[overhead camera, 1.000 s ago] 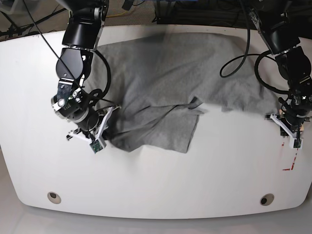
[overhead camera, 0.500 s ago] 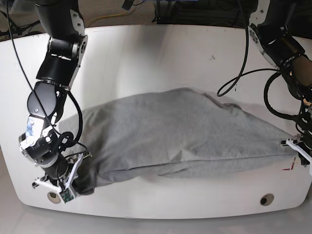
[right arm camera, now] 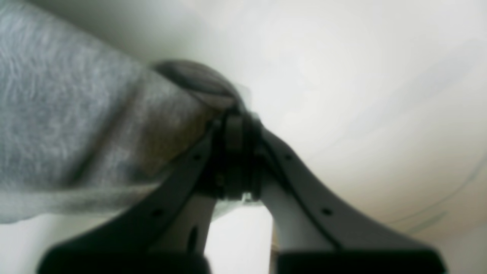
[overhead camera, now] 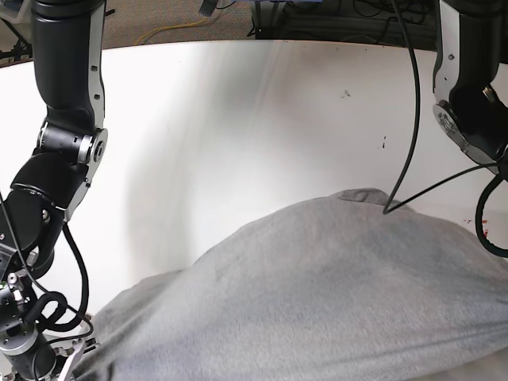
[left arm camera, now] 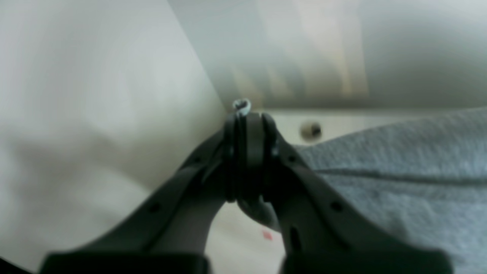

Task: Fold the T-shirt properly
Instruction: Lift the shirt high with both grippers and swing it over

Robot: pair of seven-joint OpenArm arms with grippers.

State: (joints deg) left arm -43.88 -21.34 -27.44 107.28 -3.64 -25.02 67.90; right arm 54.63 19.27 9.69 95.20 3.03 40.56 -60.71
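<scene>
Grey cotton T-shirt (left arm camera: 399,171) trails limp from our clenched left tool (left arm camera: 247,125), pinched at an edge. On the right wrist view, our right tool (right arm camera: 237,125) grips another bunched edge. From base, it billows over the desk (overhead camera: 238,119): light, floppy, best held by edges.

Two glossy black, rounded arm housings are seen in the base view, the right arm (overhead camera: 59,119) built of cylindrical segments with a grey disc at one joint, the left arm (overhead camera: 468,95) trailed by thin black cables (overhead camera: 409,103). Each wrist view is filled by matte black, curved gripper fingers (left arm camera: 308,198) dotted with small round holes. Ribbed black pads (right arm camera: 237,160) are fitted at the fingertips.
</scene>
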